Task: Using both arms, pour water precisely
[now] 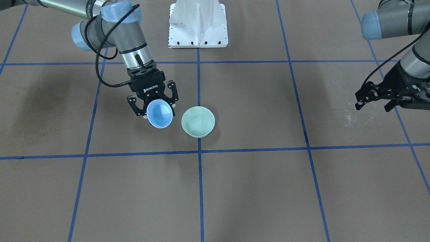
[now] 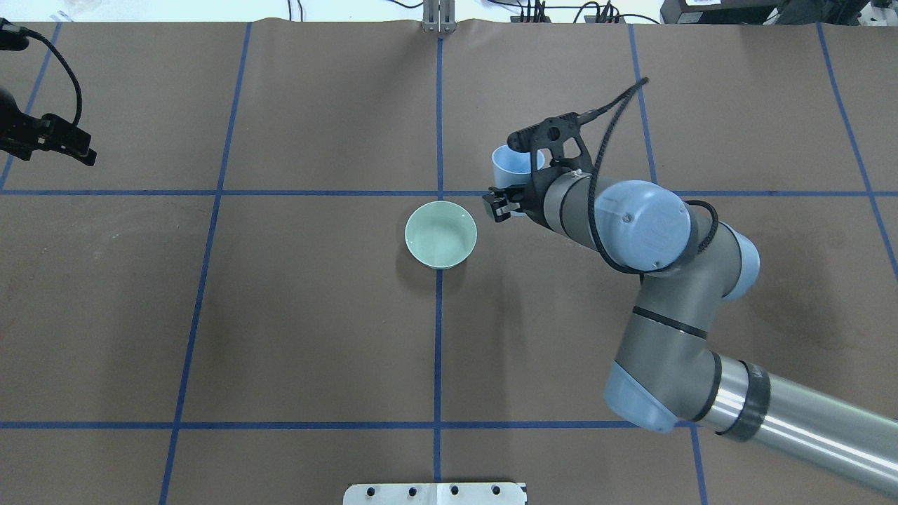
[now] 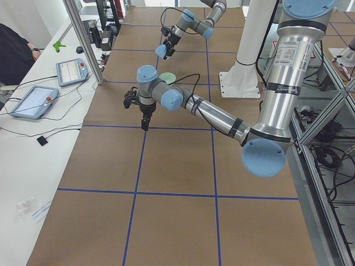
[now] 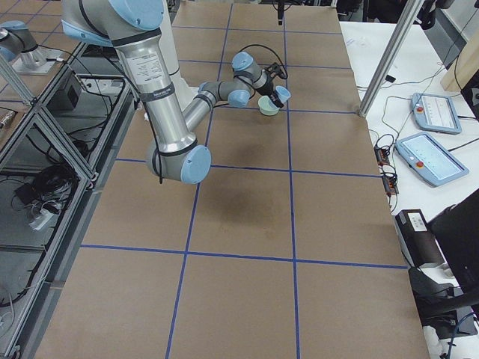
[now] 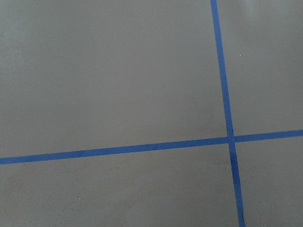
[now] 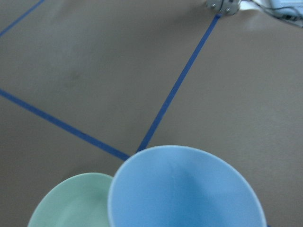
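Observation:
My right gripper (image 1: 156, 107) is shut on a light blue cup (image 1: 160, 114) and holds it tilted above the table, its mouth turned toward the front camera, with a pale green bowl (image 1: 198, 121) just beside it. The cup (image 2: 511, 165) and bowl (image 2: 440, 235) also show in the overhead view. The right wrist view has the cup's rim (image 6: 187, 189) over the bowl's edge (image 6: 75, 203). I see no stream of water; a straight line shows inside the cup. My left gripper (image 1: 373, 103) is open and empty, far off toward the table's end (image 2: 66, 144).
The white pedestal base (image 1: 198, 25) stands behind the bowl at the robot's side. Blue tape lines (image 1: 199, 151) grid the brown table. Operator tablets (image 3: 69, 70) lie on a side bench past the table's edge.

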Controlling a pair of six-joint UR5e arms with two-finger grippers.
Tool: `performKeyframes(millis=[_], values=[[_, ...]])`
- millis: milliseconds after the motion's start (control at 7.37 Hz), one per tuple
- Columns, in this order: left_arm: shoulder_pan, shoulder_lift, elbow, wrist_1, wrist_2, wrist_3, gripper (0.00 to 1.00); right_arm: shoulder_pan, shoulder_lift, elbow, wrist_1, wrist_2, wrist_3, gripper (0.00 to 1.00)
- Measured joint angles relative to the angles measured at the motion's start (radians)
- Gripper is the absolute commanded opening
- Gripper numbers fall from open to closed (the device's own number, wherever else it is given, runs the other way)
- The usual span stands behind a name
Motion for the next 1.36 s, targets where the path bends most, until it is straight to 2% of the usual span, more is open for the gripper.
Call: performKeyframes(millis=[272, 407, 679, 815, 1086, 1358], values=[[0.000, 0.000, -0.002, 0.000, -0.001, -0.014, 1.00, -0.067, -0.225, 0.107, 0.098, -0.276, 0.110, 0.00], [0.001, 0.000, -0.003, 0.000, -0.001, -0.020, 1.00, -0.086, -0.353, 0.124, 0.179, -0.373, 0.148, 0.00], [0.002, 0.000, -0.005, 0.000, -0.001, -0.029, 1.00, -0.100, -0.607, 0.116, 0.364, -0.515, 0.174, 0.00], [0.004, -0.001, -0.009, 0.000, -0.002, -0.043, 1.00, -0.102, -0.695, 0.071, 0.480, -0.560, 0.186, 0.00], [0.006, -0.003, -0.022, 0.000, -0.002, -0.068, 1.00, -0.125, -0.755, -0.092, 0.668, -0.644, 0.220, 0.00], [0.007, -0.003, -0.026, 0.000, -0.002, -0.073, 1.00, -0.222, -0.761, -0.145, 0.716, -0.748, 0.279, 0.00]])
